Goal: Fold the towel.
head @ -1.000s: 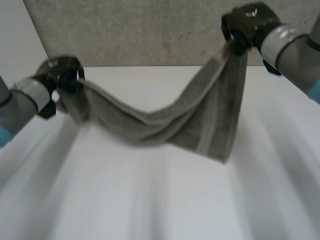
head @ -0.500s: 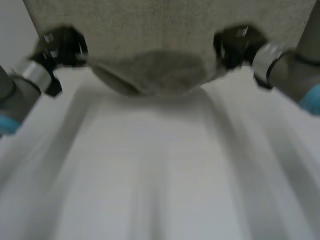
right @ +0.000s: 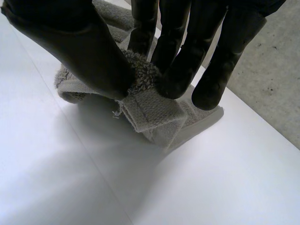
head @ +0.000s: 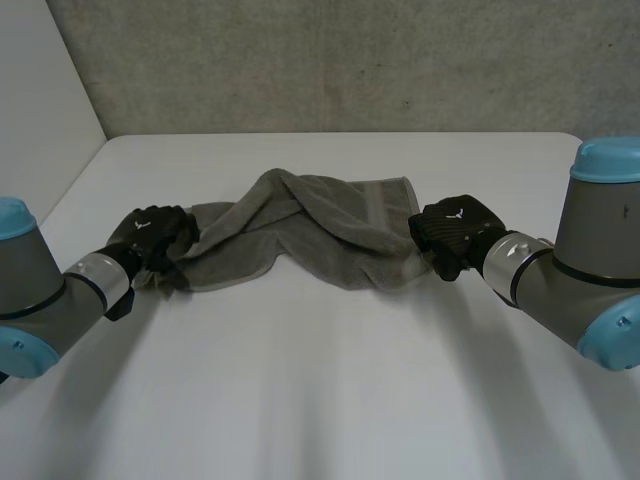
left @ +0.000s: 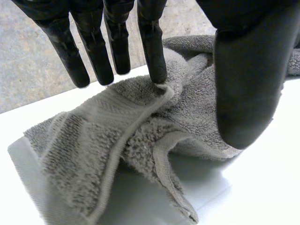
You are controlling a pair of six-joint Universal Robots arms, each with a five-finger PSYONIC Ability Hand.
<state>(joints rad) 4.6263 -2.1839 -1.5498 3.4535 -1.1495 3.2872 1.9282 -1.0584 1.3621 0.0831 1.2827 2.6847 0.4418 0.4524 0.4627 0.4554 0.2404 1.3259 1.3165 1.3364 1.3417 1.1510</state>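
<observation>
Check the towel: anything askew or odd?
Yes. The towel lies twisted and bunched on the table, one band crossing over another near its middle, not spread flat. The right hand pinches one crumpled end; the left hand has straight fingers at the other end, one fingertip touching the cloth.

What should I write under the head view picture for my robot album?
The robot's left hand and right hand sit at opposite ends of a rumpled grey towel on the white table.
</observation>
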